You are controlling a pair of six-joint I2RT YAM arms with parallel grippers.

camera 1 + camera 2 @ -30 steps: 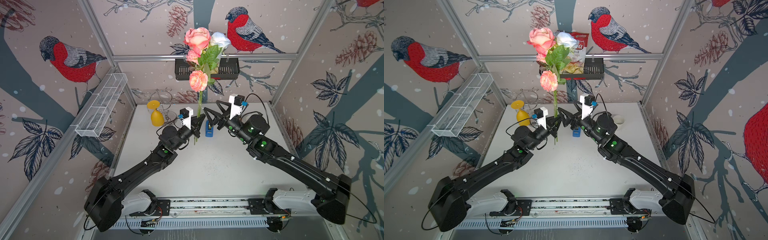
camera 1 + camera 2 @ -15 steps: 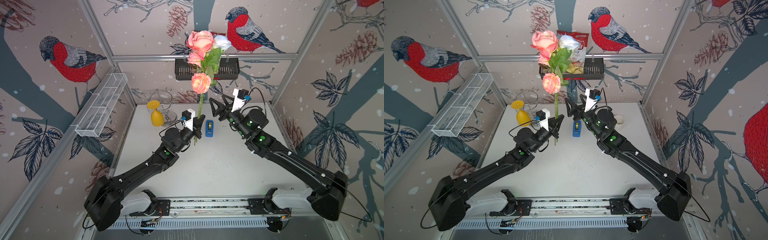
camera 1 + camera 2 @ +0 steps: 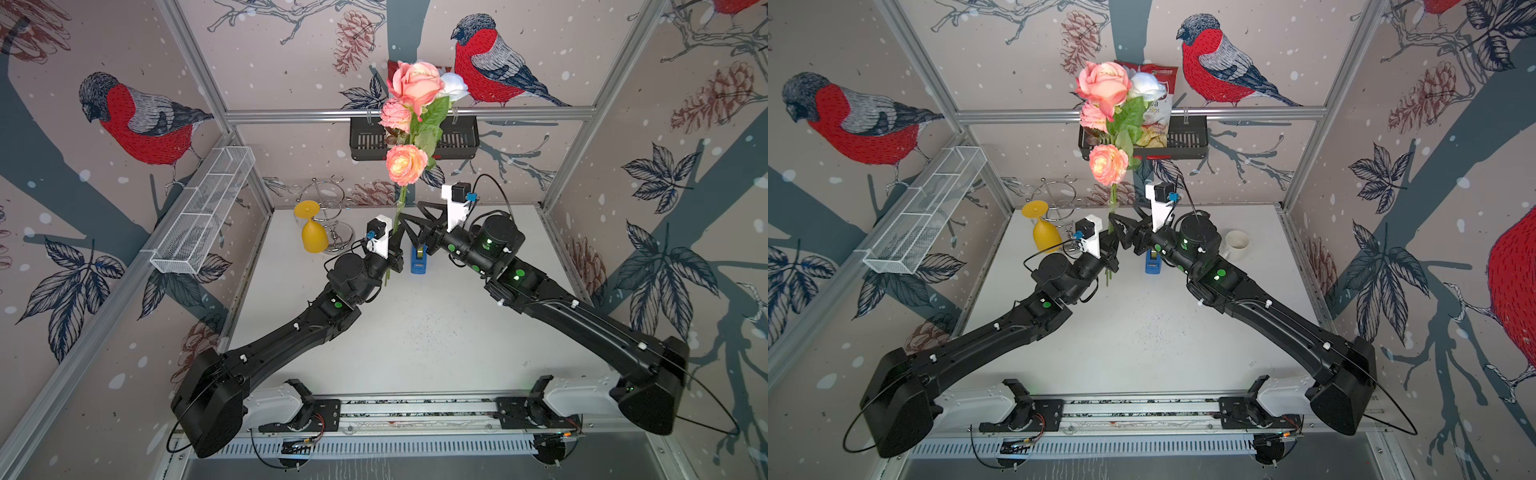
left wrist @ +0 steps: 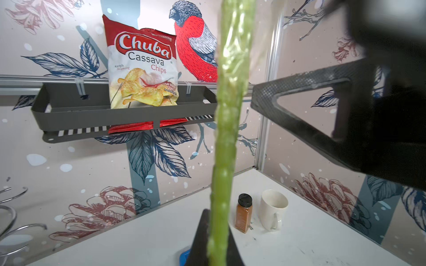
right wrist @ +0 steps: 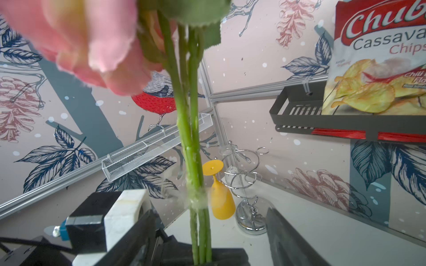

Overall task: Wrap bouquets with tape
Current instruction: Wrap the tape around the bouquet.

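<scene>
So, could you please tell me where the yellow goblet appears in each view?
In a top view: yellow goblet, upside down, back left of the table.
In a top view: same place.
Left wrist: not in it.
Right wrist: behind the bouquet, beside the chrome rack.
Shared landmark: black wall basket, in all four.

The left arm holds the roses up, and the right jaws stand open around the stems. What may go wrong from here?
1. The tape on the stems has a loose flap; if the right gripper shuts its jaws there, it may stick or peel.
2. The bouquet is tall and the left gripper pinches only its lower stems, so a sideways push may tilt it.
</scene>
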